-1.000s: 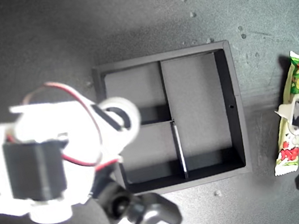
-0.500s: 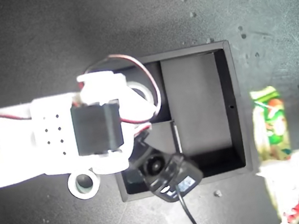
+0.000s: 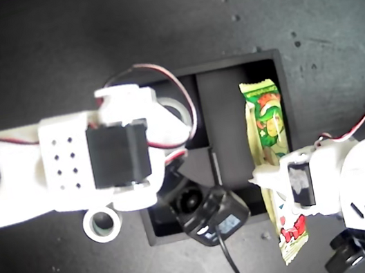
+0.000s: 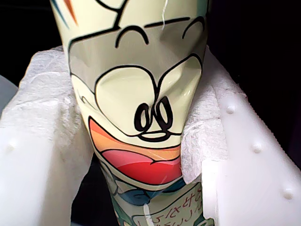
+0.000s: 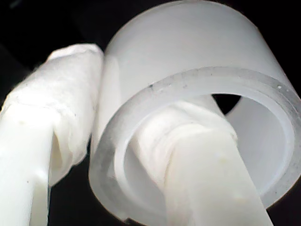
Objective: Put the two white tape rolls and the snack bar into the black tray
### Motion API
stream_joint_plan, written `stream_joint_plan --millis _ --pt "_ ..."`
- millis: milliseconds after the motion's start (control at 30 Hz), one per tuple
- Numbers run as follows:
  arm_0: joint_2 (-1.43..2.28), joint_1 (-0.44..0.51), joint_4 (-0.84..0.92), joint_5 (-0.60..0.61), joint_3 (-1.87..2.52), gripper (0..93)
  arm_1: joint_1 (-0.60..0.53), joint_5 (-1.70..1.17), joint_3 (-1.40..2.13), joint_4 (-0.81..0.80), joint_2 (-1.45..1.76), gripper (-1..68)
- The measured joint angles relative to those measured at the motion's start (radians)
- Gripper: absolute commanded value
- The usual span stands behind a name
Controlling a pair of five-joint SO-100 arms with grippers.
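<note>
The snack bar, a long packet with a green, white and red cartoon, hangs over the black tray's long slot, pinched in my first end effector. My second end effector clamps a white tape roll through its hole. Another small ring lies on the table at the exterior view's lower left.

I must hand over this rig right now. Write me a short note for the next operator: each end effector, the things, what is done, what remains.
My first gripper: shut on the snack bar, held over the black tray, long compartment side, not released.
My second gripper: shut on one white tape roll, one finger through its centre, over the tray's small compartments.
Other tape roll: on the table, outside the tray at the exterior view's left.
Done: nothing released yet.
Left: release both, then fetch the other roll.
</note>
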Motion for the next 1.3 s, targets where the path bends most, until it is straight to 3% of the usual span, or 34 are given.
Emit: stream_joint_plan --millis 67,133,433,567,667,800,833,967,1133,1300 --pt "0.000 0.000 0.000 0.002 0.000 7.2 0.000 0.000 0.000 0.000 0.000 23.5" --pt "0.000 0.000 0.000 0.008 0.000 11.7 -0.005 0.000 0.000 0.000 0.000 30.0" --pt "0.000 0.002 0.002 0.009 0.000 14.4 -0.008 0.000 0.000 0.014 0.000 32.3" --pt "0.008 -0.003 0.002 0.025 0.002 13.9 0.003 0.000 -0.020 0.069 0.000 26.6" --pt "0.127 -0.046 0.002 0.060 0.098 13.9 0.044 0.025 -0.141 0.235 0.000 21.0" --pt "0.465 -0.094 0.002 0.049 0.350 14.4 0.094 0.114 -0.265 0.407 0.112 -0.1" --pt "0.560 -0.084 0.002 0.028 0.428 14.5 0.101 0.158 -0.225 0.419 0.186 -0.2" --pt "0.868 0.069 -0.014 -0.129 0.732 14.4 0.141 0.403 0.092 0.419 0.518 -0.3" --pt "1.026 0.368 -0.301 -0.403 1.147 12.5 0.147 0.689 0.718 0.178 0.948 -0.5" --pt "1.057 0.482 -0.592 -0.551 1.424 12.6 0.149 0.943 1.322 -0.069 1.434 -0.5"
